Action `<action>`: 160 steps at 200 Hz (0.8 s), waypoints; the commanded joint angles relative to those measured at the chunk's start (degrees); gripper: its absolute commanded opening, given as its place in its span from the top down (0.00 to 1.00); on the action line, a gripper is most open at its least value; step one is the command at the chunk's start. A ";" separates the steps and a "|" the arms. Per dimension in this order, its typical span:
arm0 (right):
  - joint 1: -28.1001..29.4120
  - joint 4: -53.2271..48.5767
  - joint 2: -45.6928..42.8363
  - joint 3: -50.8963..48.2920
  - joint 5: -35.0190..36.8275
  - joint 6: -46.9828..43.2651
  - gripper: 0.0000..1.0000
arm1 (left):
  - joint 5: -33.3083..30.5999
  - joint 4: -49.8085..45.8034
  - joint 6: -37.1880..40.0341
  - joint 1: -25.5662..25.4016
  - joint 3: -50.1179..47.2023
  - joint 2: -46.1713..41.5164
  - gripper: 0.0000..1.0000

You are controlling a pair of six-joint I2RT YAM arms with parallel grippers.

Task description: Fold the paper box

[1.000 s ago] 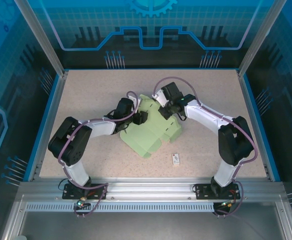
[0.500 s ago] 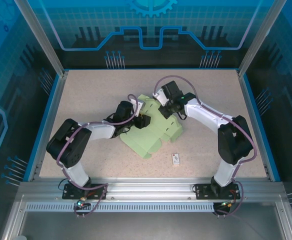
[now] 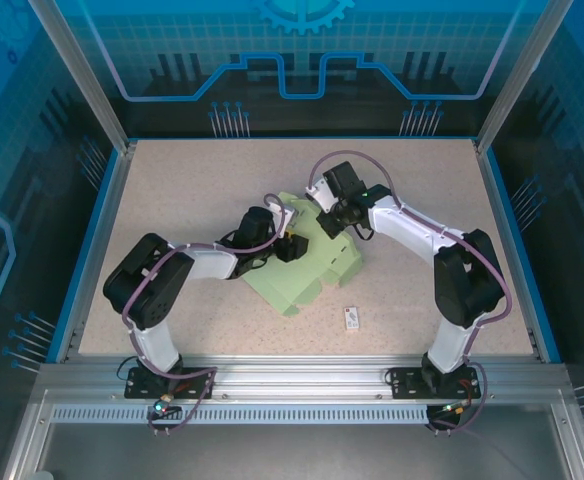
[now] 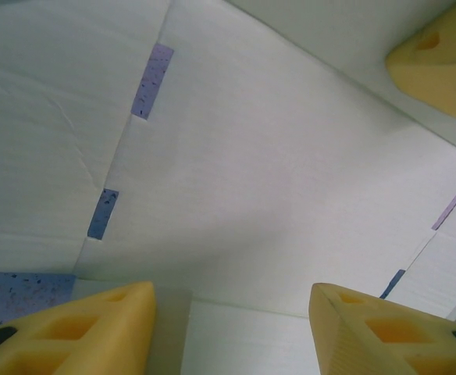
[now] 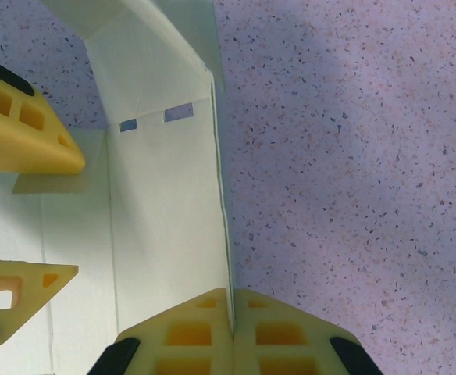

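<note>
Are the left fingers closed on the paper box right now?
No, the left fingers stand well apart, with the flat card of the paper box showing between them.

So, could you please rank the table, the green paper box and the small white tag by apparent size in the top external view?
Largest to smallest:
1. the table
2. the paper box
3. the white tag, by far the smallest

The beige speckled tabletop [image 3: 172, 190] with the blue rim has two things lying on it. The pale mint-green paper box [image 3: 307, 275], a mostly flat card cut-out with flaps, sits around the middle. A tiny white tag with a dark mark [image 3: 351, 318] is near its front-right edge, not touching.
</note>
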 commanded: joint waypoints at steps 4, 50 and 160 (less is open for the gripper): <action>-0.62 1.46 -0.54 -0.18 -1.97 -0.25 0.98 | 1.20 0.47 1.29 0.32 -1.69 -3.68 0.43; -0.69 2.58 -2.21 -1.84 -3.46 -1.67 0.98 | 6.03 -0.65 -0.43 4.43 -1.40 -9.49 0.42; -0.64 2.78 -3.13 -2.22 -6.31 -1.35 0.97 | 13.03 -7.99 -1.41 8.74 11.76 -4.94 0.40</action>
